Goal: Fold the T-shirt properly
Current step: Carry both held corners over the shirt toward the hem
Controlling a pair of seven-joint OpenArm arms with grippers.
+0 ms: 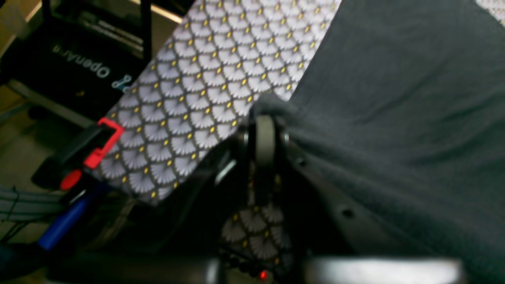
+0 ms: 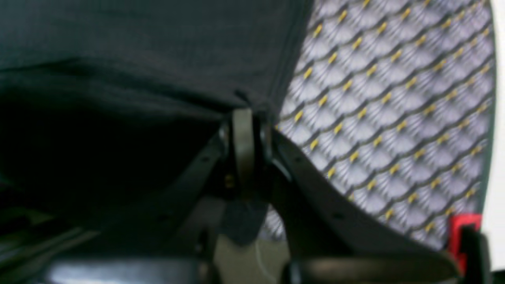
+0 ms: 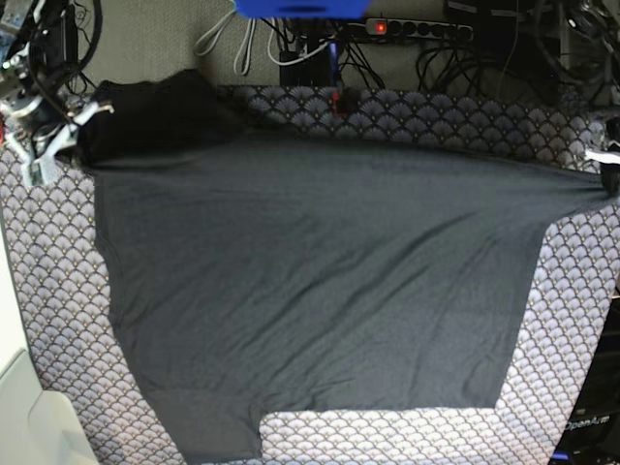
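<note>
Charcoal knit fills the right side of the left wrist view: T-shirt (image 1: 394, 118) lying over the scallop-patterned cloth (image 1: 197, 90) that covers the tabletop, a bunched edge of the shirt pinched in the left tool (image 1: 265, 118), jaws closed on the fabric. Red-and-black clamp (image 1: 98, 144) grips the cloth edge at left; blurry "OpenArm" lettering on dark gear behind. Right wrist view: dark shirt fabric (image 2: 138, 47) upper left, patterned cloth (image 2: 394, 110) at right, right tool (image 2: 242, 114) closed on the shirt's edge, a red clamp (image 2: 463, 228) at lower right. Base view: T-shirt (image 3: 320, 281) spread plain side up, stretched between the two tools; right tool (image 3: 68, 136) holds one corner at upper left with fabric bunched beside it, left tool (image 3: 608, 174) holds the opposite corner at the right edge. Power strip (image 3: 417, 29) and cables behind the tabletop.
</note>
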